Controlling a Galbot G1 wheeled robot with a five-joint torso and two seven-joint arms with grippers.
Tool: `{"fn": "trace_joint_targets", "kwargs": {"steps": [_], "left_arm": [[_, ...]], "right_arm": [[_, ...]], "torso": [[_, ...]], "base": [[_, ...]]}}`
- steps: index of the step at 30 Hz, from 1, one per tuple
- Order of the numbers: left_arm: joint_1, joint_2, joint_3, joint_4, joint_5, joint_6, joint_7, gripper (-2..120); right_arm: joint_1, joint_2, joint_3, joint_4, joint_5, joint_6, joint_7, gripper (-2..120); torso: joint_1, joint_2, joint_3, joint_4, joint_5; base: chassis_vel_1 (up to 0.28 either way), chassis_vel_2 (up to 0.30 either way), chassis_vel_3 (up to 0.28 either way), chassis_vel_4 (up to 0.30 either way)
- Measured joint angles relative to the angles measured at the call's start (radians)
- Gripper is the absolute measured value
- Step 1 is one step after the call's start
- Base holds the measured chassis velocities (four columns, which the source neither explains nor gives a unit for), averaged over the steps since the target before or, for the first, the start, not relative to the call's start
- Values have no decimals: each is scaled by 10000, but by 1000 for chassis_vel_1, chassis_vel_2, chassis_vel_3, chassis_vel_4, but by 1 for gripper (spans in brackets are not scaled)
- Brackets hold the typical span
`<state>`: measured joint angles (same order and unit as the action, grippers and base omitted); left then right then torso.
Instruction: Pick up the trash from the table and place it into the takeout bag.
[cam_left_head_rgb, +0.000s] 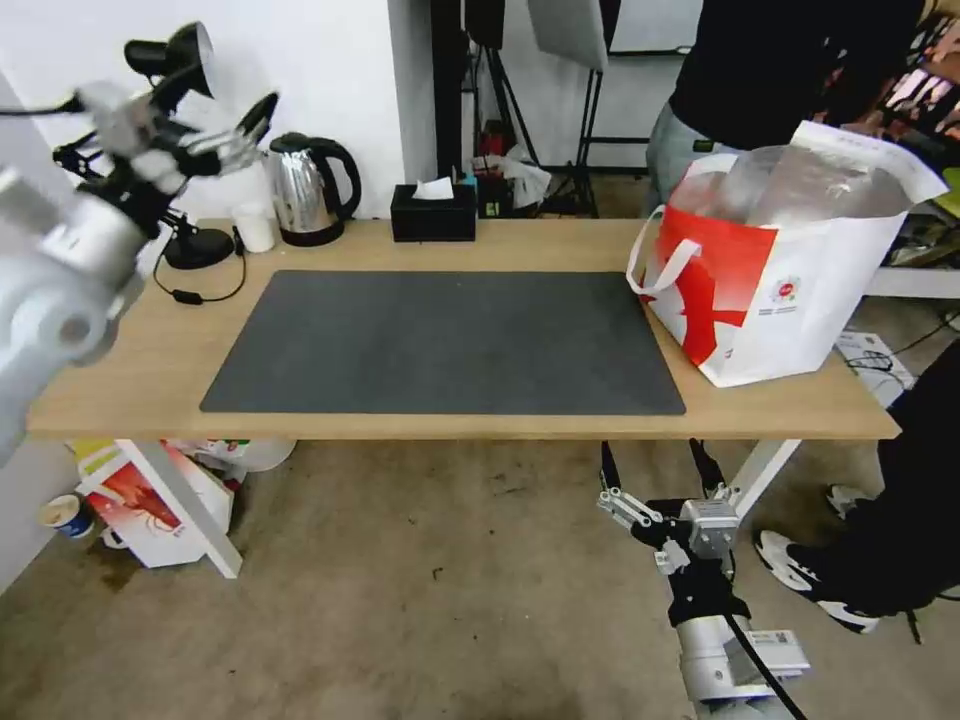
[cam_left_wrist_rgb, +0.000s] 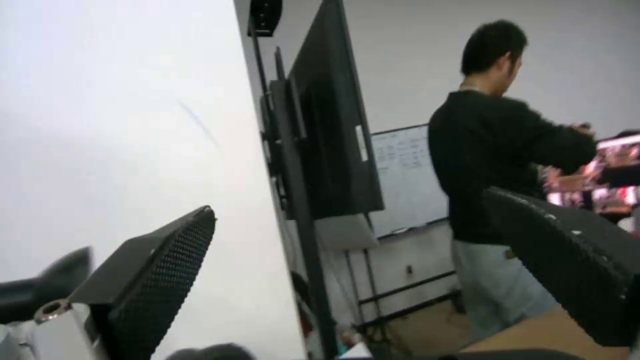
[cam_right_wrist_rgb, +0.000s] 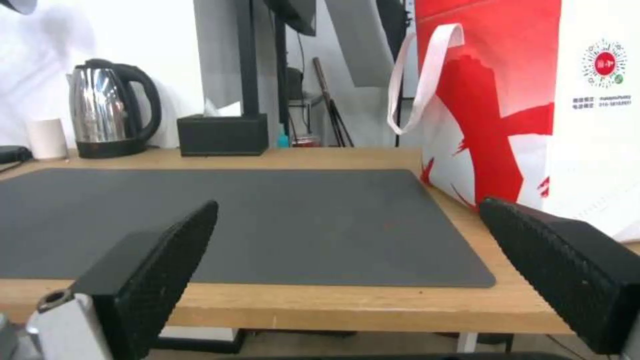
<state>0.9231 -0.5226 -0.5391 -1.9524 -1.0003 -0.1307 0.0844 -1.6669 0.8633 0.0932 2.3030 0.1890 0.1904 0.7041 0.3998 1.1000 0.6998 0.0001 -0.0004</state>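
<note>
Standing upright at the right end of the long light-wood table (cam_left_head_rgb: 120, 400), just beside the large dark grey mat (cam_left_head_rgb: 440, 340): large white-and-red insulated takeout bag (cam_left_head_rgb: 790, 300) with silver foil lining, mouth gaping upward. Cannot tell what lies inside, the contents being hidden by its walls.

Raised high over the table's left end, well apart from the bag: left gripper (cam_left_head_rgb: 240, 135), fingers spread wide, holding nothing. Hanging low in front of the table's near edge, below the bag end: right gripper (cam_left_head_rgb: 655, 465), likewise spread wide and empty.

Probably light and soft-sided, so likely to buckle or slide on the smooth wood if pushed at the wall. Best taken by the white strap handle (cam_left_head_rgb: 665, 265) looping out on the mat side, or steadied at the stiffer folded rim; foil lining likely slippery and easily creased.
</note>
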Motion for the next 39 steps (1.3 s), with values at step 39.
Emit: {"fn": "trace_joint_targets", "kwargs": {"steps": [39], "left_arm": [[6807, -8448, -2548, -3097, 6382, -1853, -247, 100]], "right_arm": [[1, 1, 0, 0, 0, 0, 0, 100]], "torso": [[2, 0, 2, -1, 8]], "base": [[0, 0, 0, 0]]}}
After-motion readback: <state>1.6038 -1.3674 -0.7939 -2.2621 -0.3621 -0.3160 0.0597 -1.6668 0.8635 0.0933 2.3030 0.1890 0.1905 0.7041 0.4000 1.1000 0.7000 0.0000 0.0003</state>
